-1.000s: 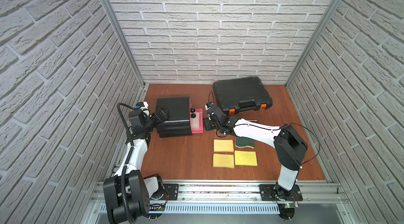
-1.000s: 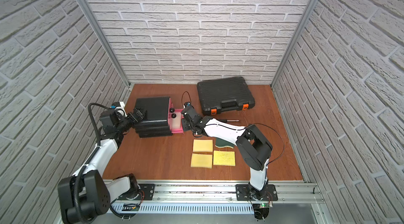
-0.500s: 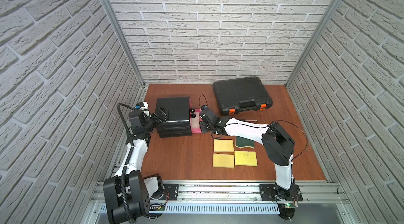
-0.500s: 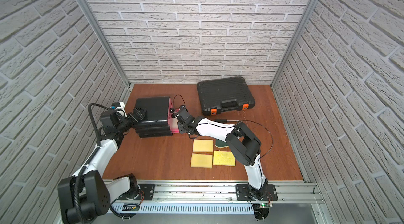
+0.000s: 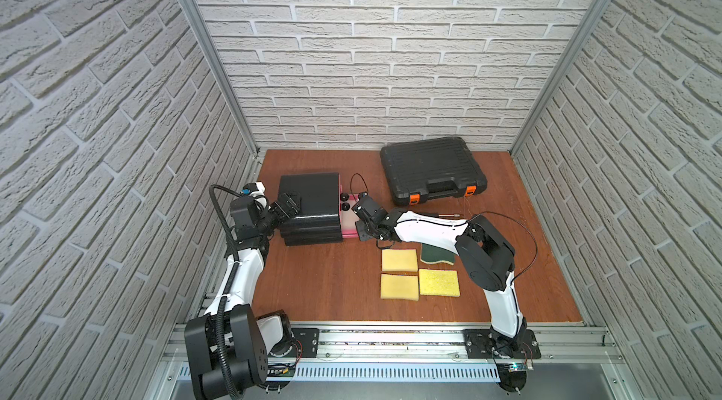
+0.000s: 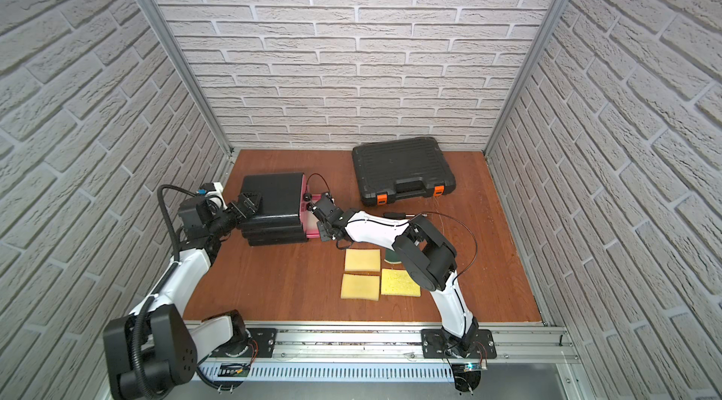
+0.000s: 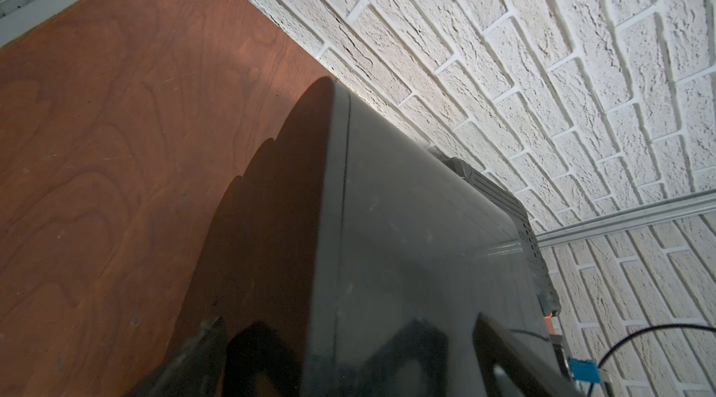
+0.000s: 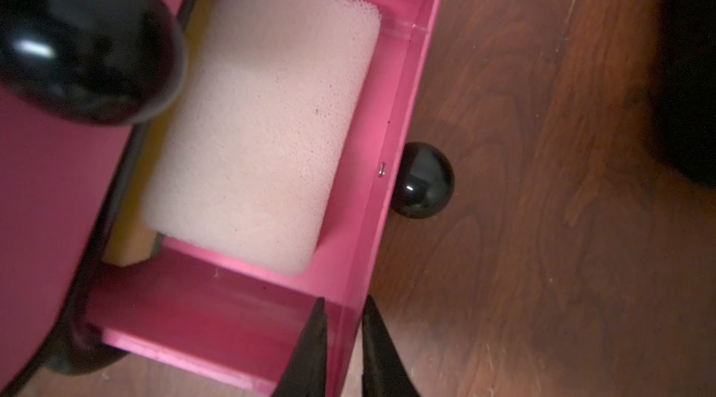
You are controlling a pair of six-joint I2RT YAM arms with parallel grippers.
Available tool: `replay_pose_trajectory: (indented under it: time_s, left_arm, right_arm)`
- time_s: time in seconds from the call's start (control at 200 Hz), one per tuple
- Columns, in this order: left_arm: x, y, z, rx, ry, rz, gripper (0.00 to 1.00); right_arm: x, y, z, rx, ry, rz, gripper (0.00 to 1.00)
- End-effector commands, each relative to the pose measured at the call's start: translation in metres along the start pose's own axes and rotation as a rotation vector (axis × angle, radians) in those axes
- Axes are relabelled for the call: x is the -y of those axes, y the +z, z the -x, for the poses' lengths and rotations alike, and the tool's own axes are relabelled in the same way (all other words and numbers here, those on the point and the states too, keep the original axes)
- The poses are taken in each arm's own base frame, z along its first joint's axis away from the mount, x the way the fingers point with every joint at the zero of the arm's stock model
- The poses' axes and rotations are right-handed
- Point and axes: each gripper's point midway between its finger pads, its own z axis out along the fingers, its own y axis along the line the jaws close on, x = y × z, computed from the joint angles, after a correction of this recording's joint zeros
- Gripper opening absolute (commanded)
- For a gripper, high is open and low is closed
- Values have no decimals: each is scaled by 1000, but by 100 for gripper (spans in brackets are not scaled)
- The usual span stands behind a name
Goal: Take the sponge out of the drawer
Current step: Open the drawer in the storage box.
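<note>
A black cabinet (image 5: 310, 199) stands at the left with its pink drawer (image 5: 349, 218) pulled out to the right. A pale pink sponge (image 8: 263, 116) lies flat inside the drawer (image 8: 403, 96), on top of a yellow one (image 8: 131, 247). My right gripper (image 8: 344, 302) is shut on the drawer's front wall near one corner, one finger inside and one outside; in a top view it (image 5: 361, 222) sits at the drawer's near end. My left gripper (image 5: 287, 204) is open, straddling the cabinet's (image 7: 407, 240) back top edge.
Three yellow sponges (image 5: 399, 260) (image 5: 399, 286) (image 5: 439, 282) and a green one (image 5: 437, 255) lie on the wooden table right of the drawer. A black tool case (image 5: 431, 169) sits at the back. The drawer's black knob (image 8: 424, 180) sticks out from the front wall.
My right gripper has moved down to the drawer's near end and closed on its front wall. The left arm has not moved.
</note>
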Motion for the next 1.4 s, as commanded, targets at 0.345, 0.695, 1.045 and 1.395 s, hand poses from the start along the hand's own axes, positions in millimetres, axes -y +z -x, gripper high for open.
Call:
replay_pose_trajectory:
  time_s: [0.345,0.695,1.045,1.395]
  left_arm:
    - [-5,-2,-1,13,7,17,98]
    - [-5,-3,-1,13,7,17,98]
    - [-5,-3,-1,14,8,17,98]
    - [-4,-3,-1,14,7,15,98]
  right_arm:
    - [27,-6,8,39,-18,-167,7]
    - [57,-12,6,44,23,-234,7]
    - [74,-13,4,42,56,-255,7]
    - [78,-43,24,149,87,-233,48]
